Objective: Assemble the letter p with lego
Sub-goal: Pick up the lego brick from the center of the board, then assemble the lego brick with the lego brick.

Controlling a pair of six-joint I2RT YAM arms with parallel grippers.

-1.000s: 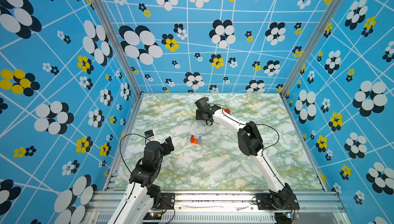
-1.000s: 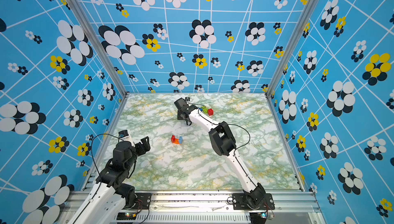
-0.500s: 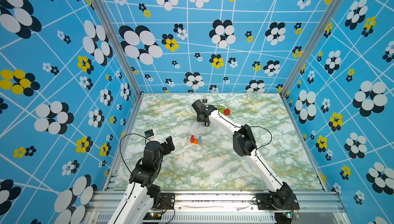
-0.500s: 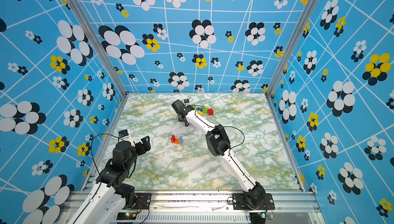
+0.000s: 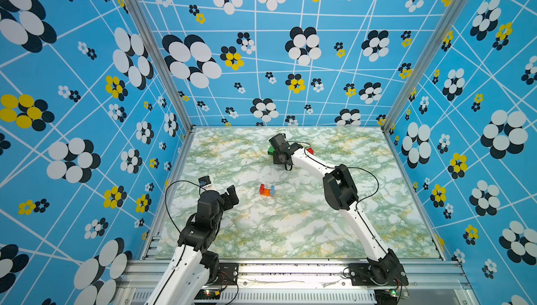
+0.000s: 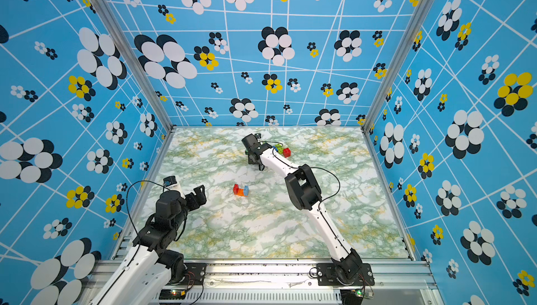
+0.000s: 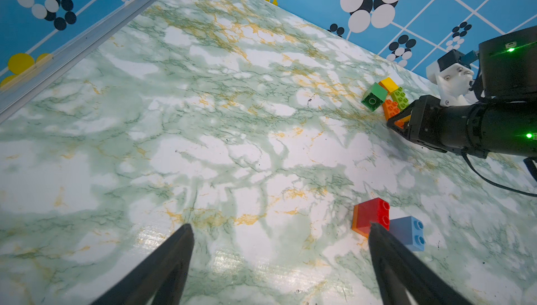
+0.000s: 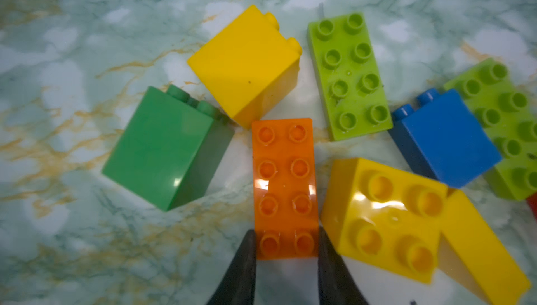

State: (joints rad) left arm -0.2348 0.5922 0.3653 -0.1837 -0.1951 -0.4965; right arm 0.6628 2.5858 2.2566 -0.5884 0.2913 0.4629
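Bright, even overhead lighting; soft shadows. Glare marks the orange brick [image 8: 284, 187] and the yellow brick [image 8: 383, 219]. Wrist-view edges blur.

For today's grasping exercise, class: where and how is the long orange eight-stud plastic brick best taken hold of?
Grip the long orange eight-stud plastic brick across its two long smooth sides, at the end with bare table on one side, coming down from above. It lies flat, studs up, and the yellow four-stud brick crowds the other side. The right tool already straddles that end.

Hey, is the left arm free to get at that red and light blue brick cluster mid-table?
Probably yes. The left tool is open, the cluster sits just ahead on bare table, and the right tool is away at the far pile.
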